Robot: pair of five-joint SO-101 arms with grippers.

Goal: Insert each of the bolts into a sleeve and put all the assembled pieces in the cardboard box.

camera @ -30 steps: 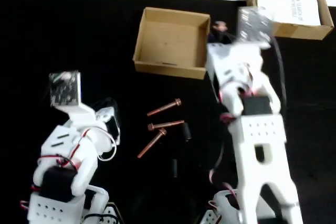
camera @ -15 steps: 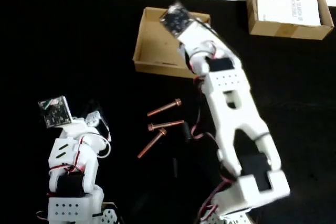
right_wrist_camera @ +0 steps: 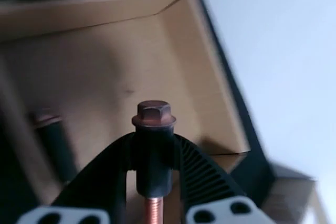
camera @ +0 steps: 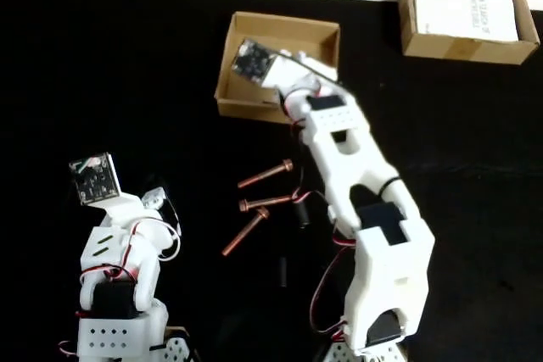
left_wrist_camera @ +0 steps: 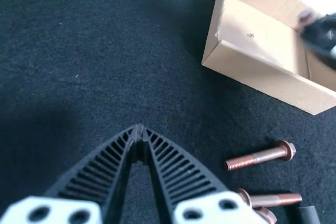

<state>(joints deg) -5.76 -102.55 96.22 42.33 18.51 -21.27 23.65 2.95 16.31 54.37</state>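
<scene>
The right gripper point(right_wrist_camera: 152, 148) has swung from the upper right of the high view to over the cardboard box point(camera: 254, 109). Its fingers are clamped on a sleeved bolt point(right_wrist_camera: 153, 116), probably ready for release. The left gripper point(left_wrist_camera: 138, 136), fingers together, hovers over the bare surface point(left_wrist_camera: 79, 51). Three loose bolts point(camera: 265, 173) wait at centre.

From above, my right arm point(camera: 356, 184) covers part of the cardboard box point(camera: 227, 57), its near wall and floor. At my left wrist, a dark blur point(left_wrist_camera: 321, 32) crosses the box's far end; I cannot tell what it is. One bolt head point(left_wrist_camera: 265, 214) and a sleeve point(left_wrist_camera: 310, 216) are cut off by the edge. At my right wrist, the shank of the bolt point(right_wrist_camera: 153, 116) gripped in my right claw point(right_wrist_camera: 152, 140) runs off the edge. Another piece point(right_wrist_camera: 51, 140) in the box is blurred.
</scene>
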